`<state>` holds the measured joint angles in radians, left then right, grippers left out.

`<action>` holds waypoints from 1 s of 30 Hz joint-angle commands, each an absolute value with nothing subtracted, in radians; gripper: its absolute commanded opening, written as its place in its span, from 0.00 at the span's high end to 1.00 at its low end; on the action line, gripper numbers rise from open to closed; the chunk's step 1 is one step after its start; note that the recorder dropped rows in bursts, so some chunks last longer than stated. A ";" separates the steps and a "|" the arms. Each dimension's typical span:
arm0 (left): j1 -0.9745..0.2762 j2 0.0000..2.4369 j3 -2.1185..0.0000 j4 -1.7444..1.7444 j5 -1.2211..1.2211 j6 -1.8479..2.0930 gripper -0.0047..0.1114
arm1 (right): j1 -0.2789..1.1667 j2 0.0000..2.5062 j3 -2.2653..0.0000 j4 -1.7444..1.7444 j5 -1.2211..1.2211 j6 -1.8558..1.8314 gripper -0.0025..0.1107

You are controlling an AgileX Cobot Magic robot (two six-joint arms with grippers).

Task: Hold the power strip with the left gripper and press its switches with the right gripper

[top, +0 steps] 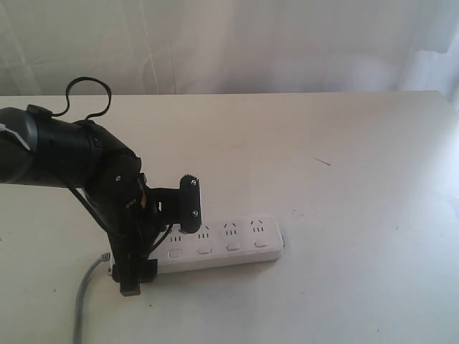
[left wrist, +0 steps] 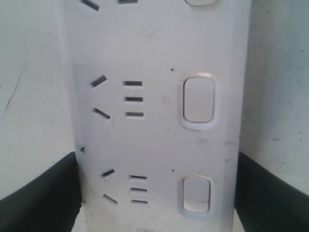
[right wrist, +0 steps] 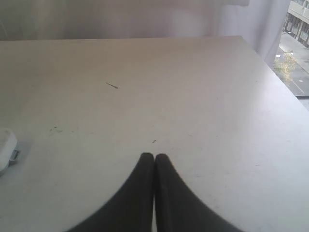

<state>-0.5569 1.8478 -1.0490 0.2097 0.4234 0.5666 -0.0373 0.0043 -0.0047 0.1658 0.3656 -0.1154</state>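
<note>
The white power strip (top: 237, 247) lies flat near the table's front, its grey cord (top: 82, 301) trailing off to the left. My left gripper (top: 161, 244) straddles the strip's cord end, one serrated jaw plate behind it and one in front. In the left wrist view both black jaws press the long edges of the power strip (left wrist: 154, 135), and the left gripper (left wrist: 157, 193) is shut on it. The switches (left wrist: 198, 101) sit in a row beside the sockets, also visible as switches (top: 204, 250). My right gripper (right wrist: 154, 157) is shut and empty, hovering over bare table away from the power strip's end (right wrist: 6, 150).
The white table (top: 358, 143) stretches wide to the right and behind the strip. A pale curtain (top: 251, 43) hangs behind the far edge. The table's right edge (right wrist: 280, 77) borders a window.
</note>
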 commanded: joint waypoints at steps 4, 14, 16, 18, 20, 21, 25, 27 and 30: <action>-0.561 1.915 -1.000 0.141 0.353 0.556 0.96 | -0.042 0.000 0.000 0.168 0.356 -0.116 0.98; -0.561 1.915 -1.000 0.130 0.336 0.556 0.96 | -0.042 0.000 0.000 0.168 0.356 -0.116 0.98; -0.561 1.915 -1.000 0.130 0.344 0.556 0.96 | -0.042 0.000 0.000 0.168 0.356 -0.116 0.98; -0.561 1.915 -1.000 0.130 0.348 0.556 0.96 | -0.042 0.000 0.000 0.168 0.356 -0.116 0.98; -0.561 1.915 -1.000 0.130 0.352 0.556 0.96 | -0.042 0.000 0.000 0.151 0.338 -0.145 0.98; -0.561 1.915 -1.000 0.130 0.356 0.556 0.96 | -0.042 0.000 0.000 0.130 0.316 -0.167 0.98; -0.561 1.915 -1.000 0.130 0.366 0.556 0.96 | -0.042 0.000 0.000 0.078 0.228 -0.266 0.98; -0.561 1.915 -1.000 0.130 0.366 0.556 0.96 | -0.042 0.000 0.000 0.056 0.185 -0.313 0.98; -0.561 1.915 -1.000 0.130 0.366 0.558 0.96 | -0.042 0.000 0.000 0.050 0.154 -0.311 0.98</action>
<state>-0.5546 1.8439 -1.0430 0.1918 0.4020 0.5745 -0.0373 0.0043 -0.0047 0.0679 0.2004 -0.2855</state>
